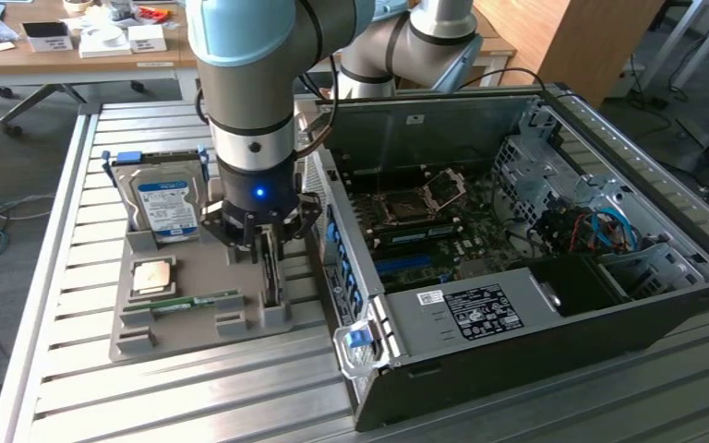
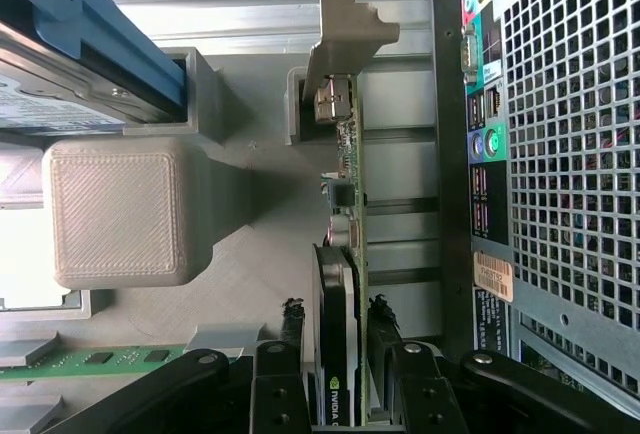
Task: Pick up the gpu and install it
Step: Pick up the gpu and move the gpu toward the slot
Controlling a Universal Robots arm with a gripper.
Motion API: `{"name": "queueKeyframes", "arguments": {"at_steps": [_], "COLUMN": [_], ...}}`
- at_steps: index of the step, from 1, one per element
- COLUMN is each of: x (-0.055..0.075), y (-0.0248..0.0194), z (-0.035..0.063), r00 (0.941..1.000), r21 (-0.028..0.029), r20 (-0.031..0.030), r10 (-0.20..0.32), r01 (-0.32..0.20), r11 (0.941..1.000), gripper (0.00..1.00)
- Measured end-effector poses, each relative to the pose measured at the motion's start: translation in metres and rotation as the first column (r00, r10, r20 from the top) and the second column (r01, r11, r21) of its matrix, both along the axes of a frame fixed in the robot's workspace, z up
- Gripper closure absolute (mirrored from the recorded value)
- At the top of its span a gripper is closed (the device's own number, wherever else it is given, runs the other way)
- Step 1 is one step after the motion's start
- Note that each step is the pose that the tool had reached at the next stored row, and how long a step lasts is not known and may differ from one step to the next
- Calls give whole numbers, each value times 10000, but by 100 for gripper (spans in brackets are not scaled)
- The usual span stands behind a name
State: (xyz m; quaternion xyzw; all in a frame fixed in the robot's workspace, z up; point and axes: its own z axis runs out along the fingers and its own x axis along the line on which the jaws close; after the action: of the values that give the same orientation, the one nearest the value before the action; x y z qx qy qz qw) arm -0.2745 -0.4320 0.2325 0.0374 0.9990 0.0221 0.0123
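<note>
GPU: I am seeing the gpu (image 2: 338,254) standing on its edge in a slot of the gray holder tray (image 1: 145,343), with its silver bracket (image 2: 345,34) at the far end from the gripper and its black fan housing facing the hard drive's side.
Gripper: I am holding the gripper (image 2: 336,312) straight down over the card, one finger on each side, and the pads (image 2: 293,314) are still closing, so it is not yet clamping the gpu while the card is sitting in its slot.
Tray neighbours: a hard drive (image 1: 166,205) with a blue label is standing in the tray, and a square processor chip (image 1: 155,275) and a narrow memory stick (image 1: 195,302) are lying towards the exterior view's left of the card.
Computer case (image 1: 650,305): it is lying open just beside the tray, on the exterior view's right.
Table (image 1: 207,406): slatted metal is carrying everything.
</note>
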Motion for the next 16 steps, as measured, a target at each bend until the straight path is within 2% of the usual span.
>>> {"name": "queueKeyframes", "arguments": {"at_steps": [10, 11, 12, 13, 16], "x": [0, 0, 0, 0, 0], "y": [0, 0, 0, 0, 0], "z": [-1, -1, 0, 0, -1], "r00": [10000, 10000, 10000, 10000, 10000], "r21": [1, 1, 1, 0, 0], "r20": [2, 2, -1, 0, 2], "r10": [0, 1, 1, 1, 0], "r01": [0, -1, -1, -1, 0], "r11": [10000, 10000, 10000, 10000, 10000], "gripper": [61, 69, 69, 73, 73]}}
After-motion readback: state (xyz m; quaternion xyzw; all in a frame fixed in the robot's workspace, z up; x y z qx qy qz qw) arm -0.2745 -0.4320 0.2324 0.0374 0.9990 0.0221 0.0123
